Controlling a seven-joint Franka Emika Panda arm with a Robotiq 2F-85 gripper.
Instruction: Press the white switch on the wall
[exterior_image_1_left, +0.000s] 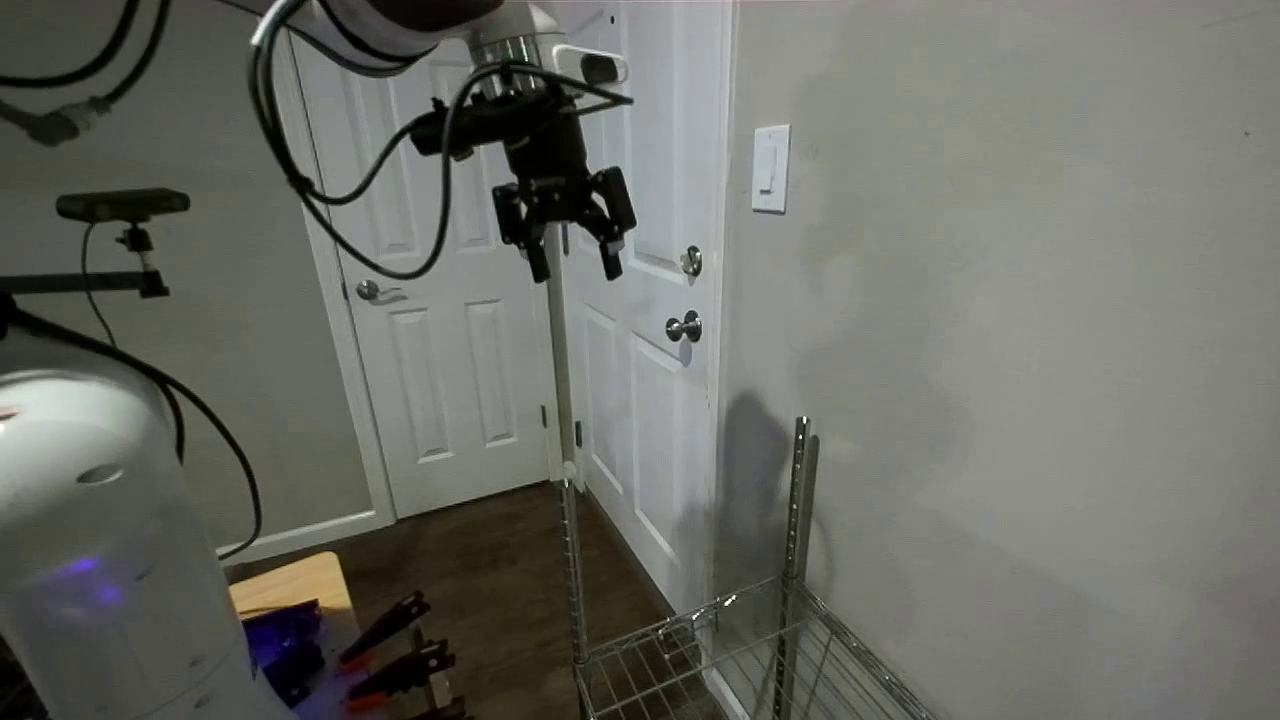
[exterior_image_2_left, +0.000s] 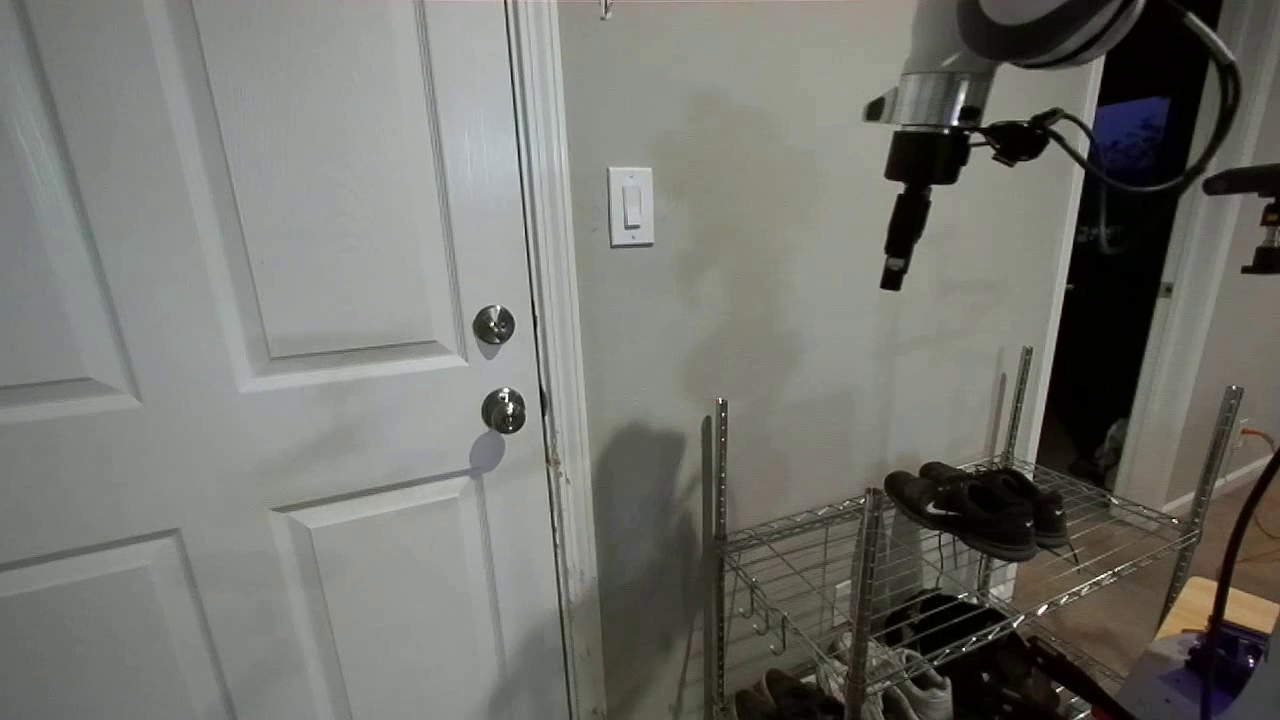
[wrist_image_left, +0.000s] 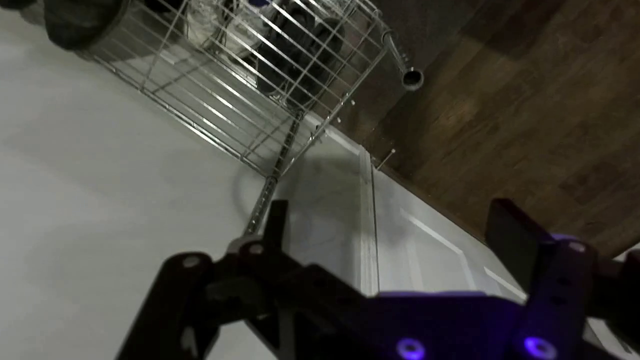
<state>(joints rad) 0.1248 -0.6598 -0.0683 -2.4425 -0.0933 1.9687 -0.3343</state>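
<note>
The white switch (exterior_image_1_left: 771, 170) is an upright rectangular plate with a rocker, fixed on the light grey wall (exterior_image_1_left: 1040, 330) just beside the door frame. It also shows in an exterior view (exterior_image_2_left: 631, 207). It is not visible in the wrist view. My gripper (exterior_image_1_left: 577, 268) is black, points downward and is open with nothing between its fingers. In an exterior view the gripper (exterior_image_2_left: 893, 275) is seen edge-on, well to the right of the switch and apart from it. In the wrist view the spread fingers (wrist_image_left: 391, 212) have the wall (wrist_image_left: 115, 165) to their left.
A white panelled door (exterior_image_2_left: 330, 420) with metal knobs (exterior_image_2_left: 503, 410) stands beside the switch. A wire shelf rack (exterior_image_2_left: 800, 530) with upright posts stands against the wall below, with black shoes (exterior_image_2_left: 975, 510) on it. Another white door (exterior_image_1_left: 440, 250) is behind the arm.
</note>
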